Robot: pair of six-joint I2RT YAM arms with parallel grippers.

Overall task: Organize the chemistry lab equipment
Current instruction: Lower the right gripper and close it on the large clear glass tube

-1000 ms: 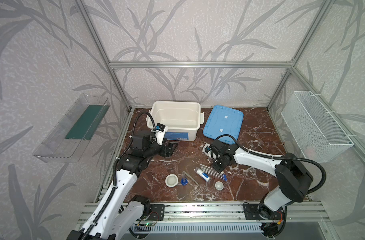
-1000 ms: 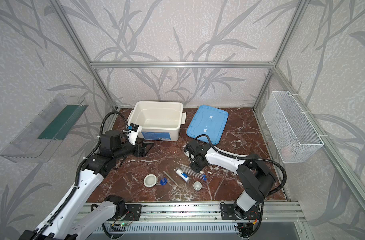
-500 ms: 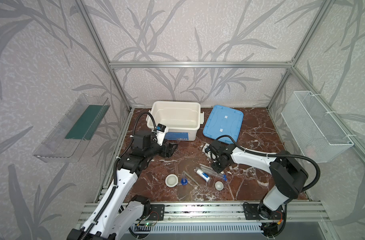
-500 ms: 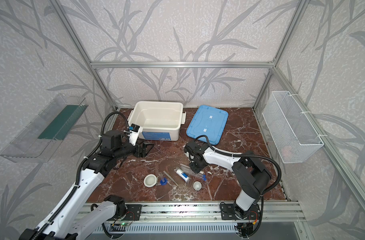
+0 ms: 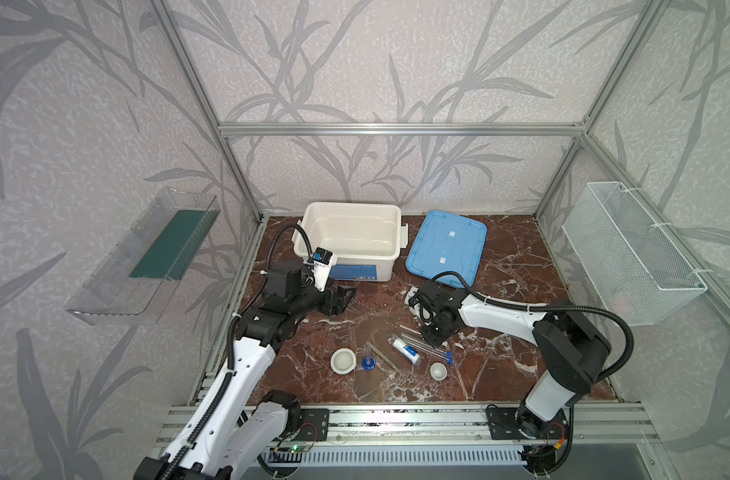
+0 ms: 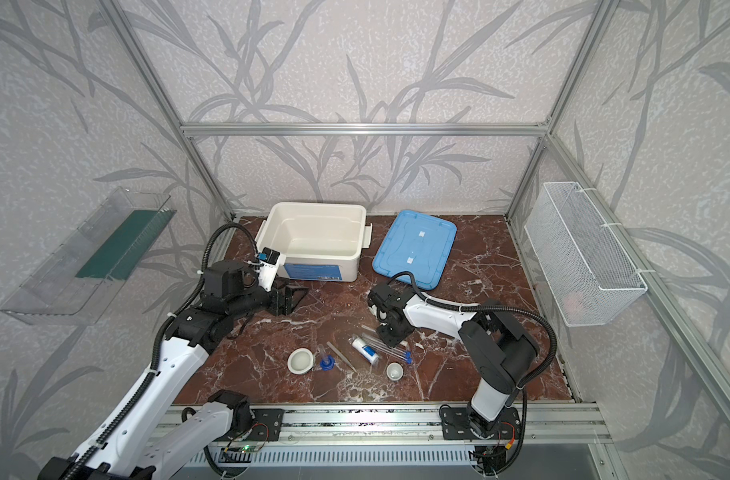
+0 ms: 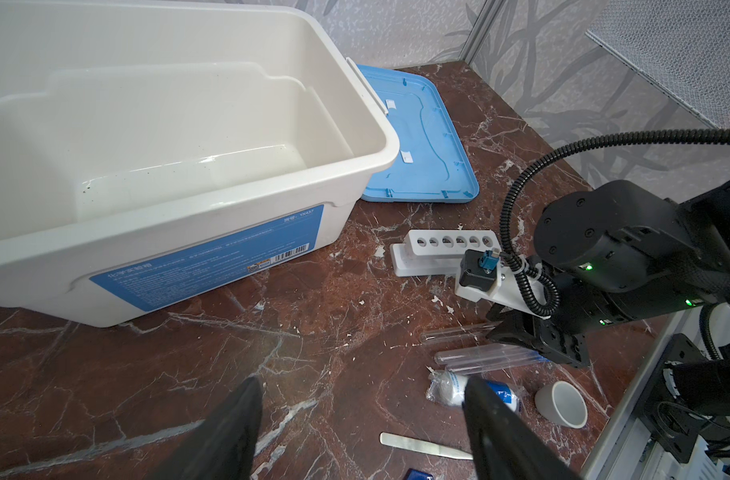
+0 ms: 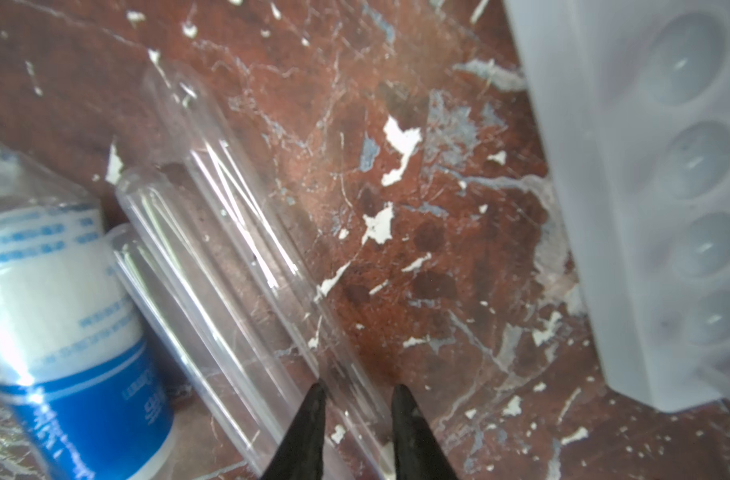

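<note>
Several clear test tubes (image 5: 427, 350) lie side by side at the front middle of the table, next to the white blue-labelled bottle (image 5: 405, 352). My right gripper (image 8: 358, 392) is down on them. Its narrowed tips sit against both sides of one test tube (image 8: 230, 199), which still rests on the table. Left of the bottle lie the metal tweezers (image 5: 386, 359), the blue-based cylinder (image 5: 368, 360) and a white cup (image 5: 341, 360). Another cup (image 5: 438, 370) sits in front of the tubes. My left gripper (image 7: 361, 386) hovers open and empty in front of the bin.
The open white bin (image 5: 351, 208) stands at the back, with its blue lid (image 5: 446, 245) flat beside it. The white six-hole rack (image 7: 446, 243) lies just behind the right gripper. A wire basket (image 5: 629, 253) hangs on the right wall and a clear shelf (image 5: 147, 257) on the left wall.
The right gripper has sunk onto the tubes and its jaws have narrowed around one. The left arm has not moved.
</note>
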